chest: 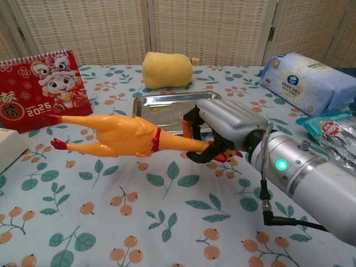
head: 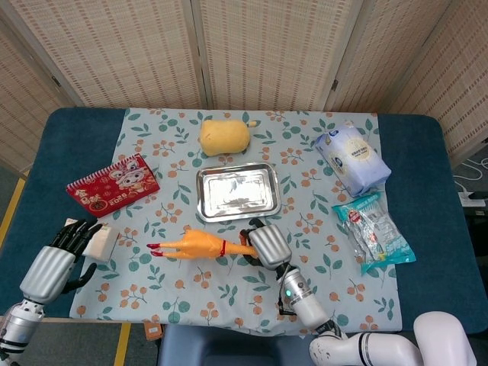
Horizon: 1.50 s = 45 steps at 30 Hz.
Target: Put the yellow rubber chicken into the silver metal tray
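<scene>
Woven-screen backdrop, blue table with a floral cloth [head: 305,221] down the middle. Right hand [head: 264,245] [chest: 222,127] has its fingers curled around the neck/head end of the yellow rubber chicken [head: 194,245] [chest: 119,135], holding it lifted clear of the cloth. Long axis runs 3-to-9 o'clock: head at the hand, body and red feet sticking out toward 9. Silver metal tray [head: 236,192] [chest: 167,103] sits just at 12 o'clock of the hand, empty apart from reflections, but by my read the coming move is a handover toward 9, with the left hand taking the chicken by the body. Right hand is the nearer 1 by far; left hand [head: 57,255] is out at the 9 o'clock table edge, fingers spread, holding nothing, just beside the tissue pack [head: 97,238]. Chest view shows the lift height and the chicken overlapping the tray's near edge; left hand is absent there. Head view shows the chicken short of the tray, and both hands.
</scene>
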Motion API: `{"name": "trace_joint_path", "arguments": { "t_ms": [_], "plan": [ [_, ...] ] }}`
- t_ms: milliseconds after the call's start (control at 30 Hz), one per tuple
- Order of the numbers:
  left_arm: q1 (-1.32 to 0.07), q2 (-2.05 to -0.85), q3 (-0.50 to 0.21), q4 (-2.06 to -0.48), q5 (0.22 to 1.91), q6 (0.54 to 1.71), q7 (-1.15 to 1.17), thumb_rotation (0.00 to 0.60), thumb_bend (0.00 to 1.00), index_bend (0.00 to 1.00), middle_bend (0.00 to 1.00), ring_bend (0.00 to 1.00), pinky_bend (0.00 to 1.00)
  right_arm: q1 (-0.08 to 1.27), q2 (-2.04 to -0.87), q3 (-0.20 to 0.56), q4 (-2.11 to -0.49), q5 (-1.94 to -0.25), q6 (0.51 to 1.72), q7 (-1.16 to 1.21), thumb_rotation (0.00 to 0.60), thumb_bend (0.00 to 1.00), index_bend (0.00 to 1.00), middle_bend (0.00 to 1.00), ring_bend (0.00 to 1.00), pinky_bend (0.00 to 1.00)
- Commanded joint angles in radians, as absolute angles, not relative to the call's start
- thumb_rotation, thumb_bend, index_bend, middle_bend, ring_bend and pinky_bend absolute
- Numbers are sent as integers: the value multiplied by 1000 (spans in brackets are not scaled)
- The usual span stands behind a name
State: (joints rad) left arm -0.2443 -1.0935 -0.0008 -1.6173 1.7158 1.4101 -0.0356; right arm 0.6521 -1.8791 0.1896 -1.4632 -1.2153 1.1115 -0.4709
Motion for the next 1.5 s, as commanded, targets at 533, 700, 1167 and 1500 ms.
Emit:
{"name": "trace_joint_path", "arguments": {
  "t_ms": [533,700,1167,1500],
  "plan": [
    [-486,-1158,-111,-1897,1469,1032,479,600,317,0,29,1,151,737,-1993,273,-1535,-1095,1153,-741,600,372,883,608,733,1000],
    [-524,-1178,-112,-1928,1419,988,531,600,317,0,22,0,150,749,-1992,285,-1590,-1059,1183,-824,600,373,883,608,733,1000],
    [-616,-1244,-120,-1910,1249,927,612,600,316,0,19,0,152,768,-1974,285,-1670,-1030,1239,-908,600,373,883,608,733,1000],
    [-647,-1290,-114,-1856,1277,944,555,600,326,10,69,41,193,775,-1971,270,-1672,-1017,1243,-907,600,374,883,608,733,1000]
  ]
}}
